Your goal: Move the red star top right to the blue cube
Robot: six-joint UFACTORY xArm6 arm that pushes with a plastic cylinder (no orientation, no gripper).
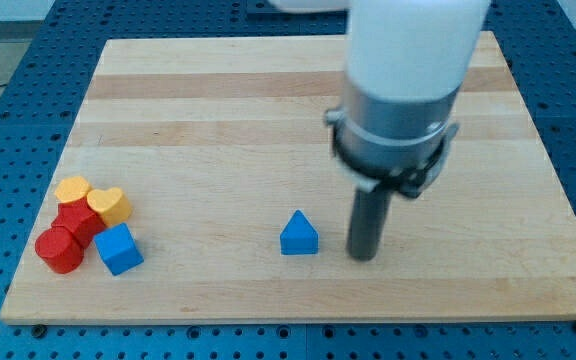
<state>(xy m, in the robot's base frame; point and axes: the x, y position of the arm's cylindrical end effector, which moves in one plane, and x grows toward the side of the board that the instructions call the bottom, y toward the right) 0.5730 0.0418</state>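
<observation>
Tip point(364, 257) bare, grasping nothing, at 3 o'clock of blue triangle point(299, 235). Risk: red star point(78, 222) wedged among neighbours at blue cube's point(119, 249) 11 o'clock; a push may scatter the cluster.

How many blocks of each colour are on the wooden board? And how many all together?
Red: 2, the red cylinder and the red star
Yellow: 2, the yellow hexagon-like block and the yellow heart
Blue: 2, the blue cube and the blue triangle-topped block
Total: 6
My tip is just to the view's right of the blue triangle-topped block.
</observation>
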